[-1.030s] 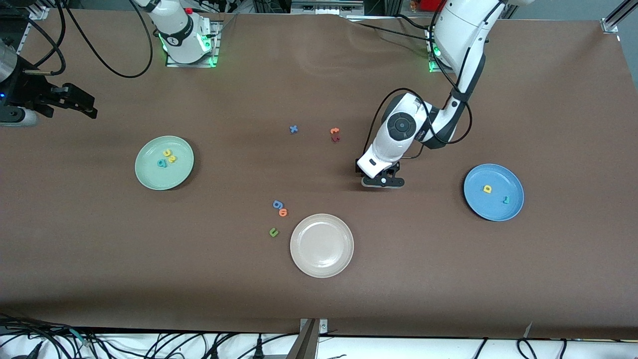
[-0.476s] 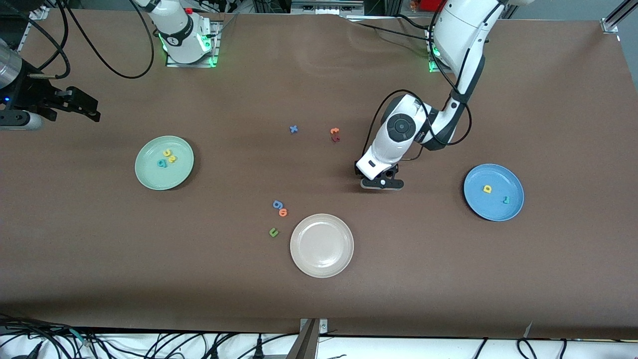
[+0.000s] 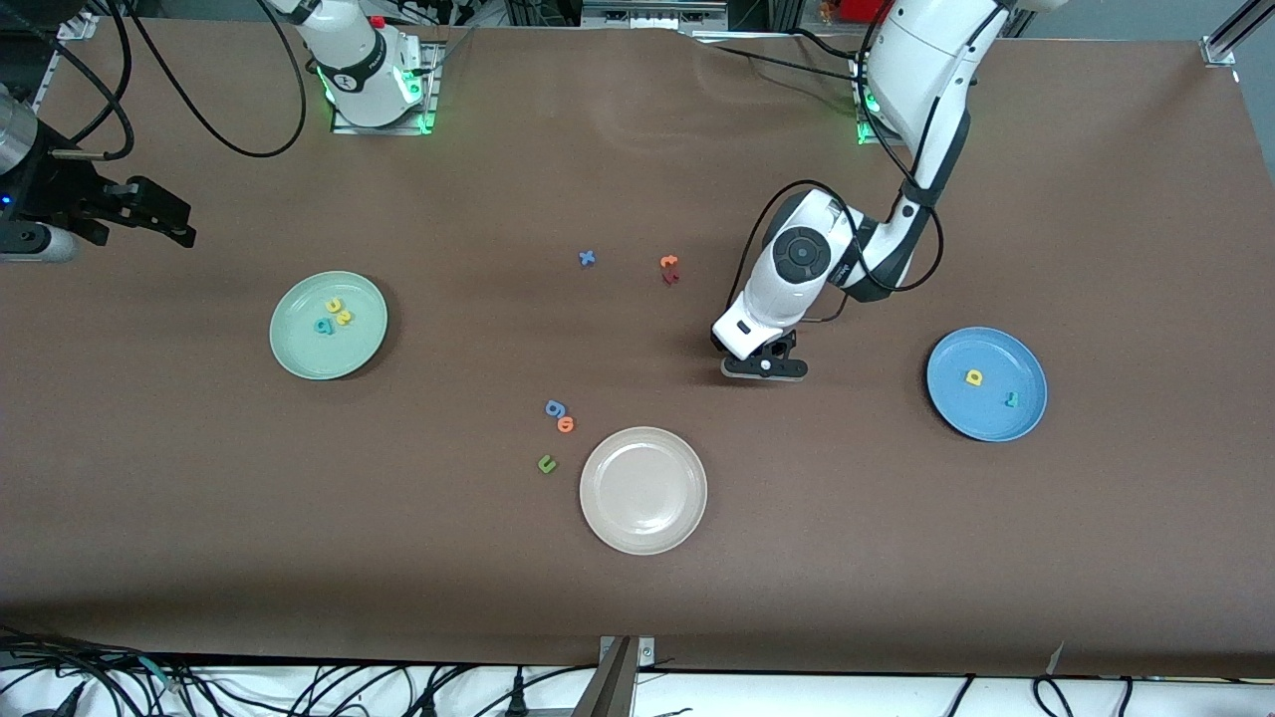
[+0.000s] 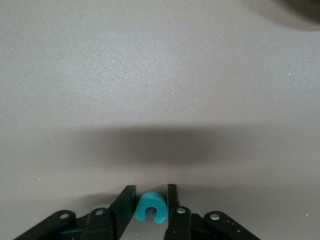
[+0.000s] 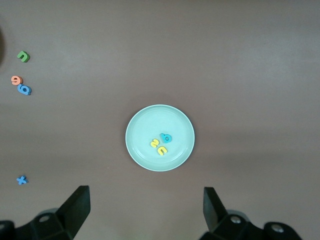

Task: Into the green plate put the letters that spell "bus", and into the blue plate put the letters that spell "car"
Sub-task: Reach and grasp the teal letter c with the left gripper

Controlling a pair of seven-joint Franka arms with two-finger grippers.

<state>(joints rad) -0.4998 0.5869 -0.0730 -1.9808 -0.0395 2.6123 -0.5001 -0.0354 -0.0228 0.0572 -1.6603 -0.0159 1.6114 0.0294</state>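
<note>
My left gripper (image 3: 764, 366) is down at the table between the cream plate and the blue plate (image 3: 954, 400). In the left wrist view its fingers (image 4: 129, 200) are on both sides of the teal "c" (image 4: 151, 206), and the left gripper (image 4: 151, 189) is closing on it. A yellow "a" (image 3: 974, 376) and a teal "r" (image 3: 1012, 399) lie in the blue plate. The green plate (image 3: 304, 354) holds the teal "b" (image 3: 324, 326), yellow "u" (image 3: 344, 319) and yellow "s" (image 3: 335, 306). My right gripper (image 3: 164, 214) waits open, high over the right arm's end of the table, empty (image 5: 145, 190).
A cream plate (image 3: 642, 490) sits nearer the front camera. Beside it lie a blue "g" (image 3: 554, 408), an orange "e" (image 3: 566, 424) and a green "u" (image 3: 546, 463). A blue "x" (image 3: 587, 258) and an orange and red pair (image 3: 669, 267) lie mid-table.
The left gripper's fingers have come closer together around the teal "c" while the hand stayed low in place. The right gripper has drifted slightly.
</note>
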